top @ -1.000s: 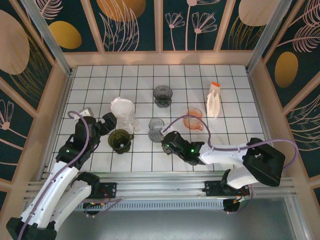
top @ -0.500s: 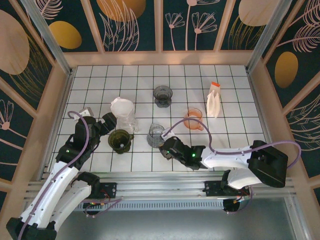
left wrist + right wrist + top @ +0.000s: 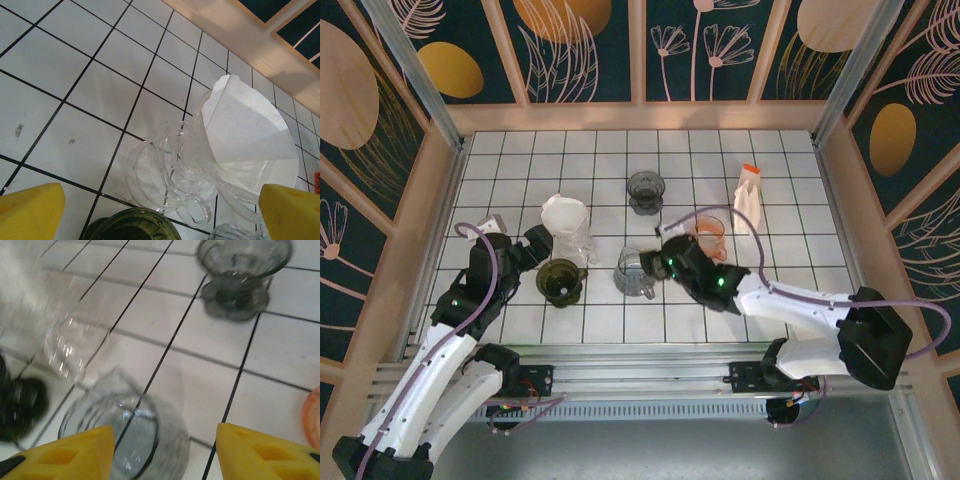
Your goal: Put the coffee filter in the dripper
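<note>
Tiled surface (image 3: 790, 160) carrying glassware. Left fingers (image 3: 30, 210) spread wide, empty, on nearer arm. Right fingers (image 3: 270, 450) apart, raised above grey glass cup (image 3: 125, 440), not clamped. Coffee filter (image 3: 250, 135) just ahead-right of left fingers, seemingly seated in clear dripper (image 3: 175, 175). Mouth up, tip down, long axis near upright.

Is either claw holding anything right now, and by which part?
Nothing is held. Left claw open short of the paper filter; right claw open over the grey glass cup.
</note>
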Motion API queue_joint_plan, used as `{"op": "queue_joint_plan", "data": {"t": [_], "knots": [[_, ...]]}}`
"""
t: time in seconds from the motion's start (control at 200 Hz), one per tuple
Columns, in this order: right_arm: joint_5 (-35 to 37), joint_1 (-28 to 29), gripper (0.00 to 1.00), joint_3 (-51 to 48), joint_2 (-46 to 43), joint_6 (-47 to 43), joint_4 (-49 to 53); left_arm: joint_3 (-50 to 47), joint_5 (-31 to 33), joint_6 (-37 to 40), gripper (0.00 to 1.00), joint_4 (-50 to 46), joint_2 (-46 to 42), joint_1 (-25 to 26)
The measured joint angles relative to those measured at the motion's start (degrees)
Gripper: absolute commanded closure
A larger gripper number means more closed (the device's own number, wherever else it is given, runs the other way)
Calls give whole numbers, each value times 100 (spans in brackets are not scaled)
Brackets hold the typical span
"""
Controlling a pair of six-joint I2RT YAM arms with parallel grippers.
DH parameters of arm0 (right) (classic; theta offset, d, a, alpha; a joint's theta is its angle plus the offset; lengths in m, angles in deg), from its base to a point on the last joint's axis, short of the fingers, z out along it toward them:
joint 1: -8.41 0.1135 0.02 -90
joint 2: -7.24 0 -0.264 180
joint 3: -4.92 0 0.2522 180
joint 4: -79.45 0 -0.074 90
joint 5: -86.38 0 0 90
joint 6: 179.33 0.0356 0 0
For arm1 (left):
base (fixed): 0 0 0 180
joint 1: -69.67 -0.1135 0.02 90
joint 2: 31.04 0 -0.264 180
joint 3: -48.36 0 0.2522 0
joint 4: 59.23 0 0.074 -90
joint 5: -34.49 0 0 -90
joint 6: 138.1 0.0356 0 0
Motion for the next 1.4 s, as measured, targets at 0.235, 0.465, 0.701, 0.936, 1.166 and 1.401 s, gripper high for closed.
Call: {"op": "queue_joint_plan", "data": {"t": [0.235,0.465,0.701,0.936,1.166,1.401], "knots": [[-501,-946,40,1335,1401,164,-26,0,-2,0,1,0,-59,0],[-660,-1425,40,1939,2468,83,164,0,-2,0,1,-2,-90,0],[-981,-1897,41,2481,3060,-229,407,-7,0,2,1,0,-94,0],[-1102,-2011,44,2732,3425,-588,531,-7,0,2,1,2,-37,0],[-1086,-2039,47,2850,3622,-942,525,-11,-2,2,1,11,-7,0],[-1104,-2081,51,2975,3849,-1233,389,-11,-2,2,1,33,28,0]]}}
